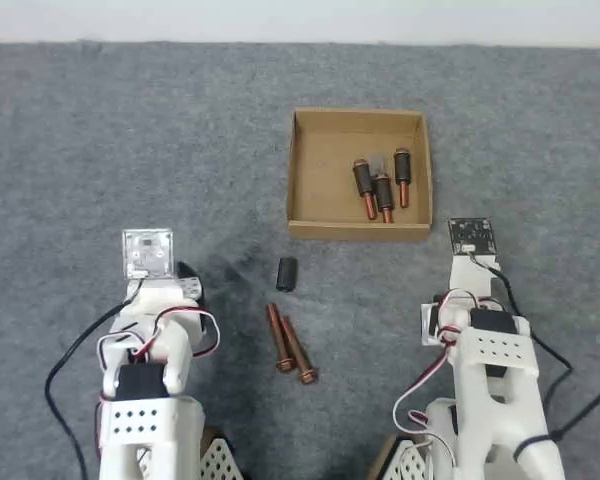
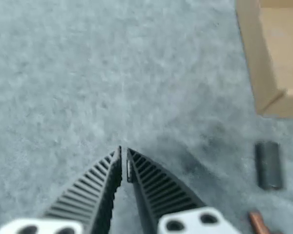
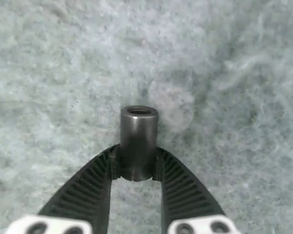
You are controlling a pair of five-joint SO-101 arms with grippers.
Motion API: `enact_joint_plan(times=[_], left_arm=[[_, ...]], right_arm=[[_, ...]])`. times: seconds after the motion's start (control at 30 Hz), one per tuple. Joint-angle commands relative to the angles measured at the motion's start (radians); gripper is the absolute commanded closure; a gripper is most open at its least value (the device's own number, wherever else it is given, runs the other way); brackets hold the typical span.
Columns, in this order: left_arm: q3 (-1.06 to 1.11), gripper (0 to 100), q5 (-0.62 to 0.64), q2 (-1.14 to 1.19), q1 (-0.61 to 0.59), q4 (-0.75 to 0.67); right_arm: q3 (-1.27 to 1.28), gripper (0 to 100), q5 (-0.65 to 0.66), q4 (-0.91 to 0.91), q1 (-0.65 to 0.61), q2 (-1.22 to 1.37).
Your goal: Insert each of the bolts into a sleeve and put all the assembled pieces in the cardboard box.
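Upper centre, the open cardboard box [image 1: 356, 230] holds three sleeved bolts [image 1: 384, 195] in its right half. Just below it lies a loose black sleeve [image 1: 286, 273], then two bare copper bolts [image 1: 278, 338] side by side. A second black sleeve [image 3: 138, 142] stands upright, pinched in the right end effector [image 3: 136, 157].

bolts [image 1: 278, 335] are copper, sleeve [image 3: 138, 141] black, cardboard box [image 1: 355, 230] tan, carpet [image 1: 130, 130] grey.

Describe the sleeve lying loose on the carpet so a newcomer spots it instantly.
Start at the cardboard box. Just outside its near wall, toward the arms, a short black sleeve lies on the carpet. Unlike the two copper bolts nearby, it is dark and stubby, and unlike the boxed sleeves it carries no bolt.
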Motion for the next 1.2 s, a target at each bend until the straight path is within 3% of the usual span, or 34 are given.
enact_joint_plan(times=[0.0, 0.17, 0.3, 0.53, 0.7, 0.87, 1.17], left_arm=[[-0.148, 98, -0.005, -0.020, 0.052, 0.146], [-0.303, 98, -0.005, 0.038, 0.106, 0.250], [-0.487, 98, 0.006, 0.241, 0.129, 0.336], [-0.771, 98, 0.244, 0.611, 0.229, 0.489], [-0.823, 98, 0.411, 0.732, 0.304, 0.491], [-0.820, 98, 0.422, 0.806, 0.377, 0.497], [-0.826, 98, 0.465, 1.011, 0.387, 0.448]], right_arm=[[-0.009, 99.2, -0.006, -0.016, 0.016, -0.035], [-0.009, 99.2, -0.006, -0.016, 0.016, -0.035], [-0.009, 99.2, -0.006, -0.016, 0.016, -0.035], [-0.009, 99.2, -0.005, -0.016, 0.016, -0.035], [-0.009, 99.2, -0.005, -0.016, 0.016, -0.035], [-0.009, 99.2, 0.009, -0.016, 0.016, -0.033], [-0.009, 99.2, 0.021, -0.016, 0.015, -0.033]])
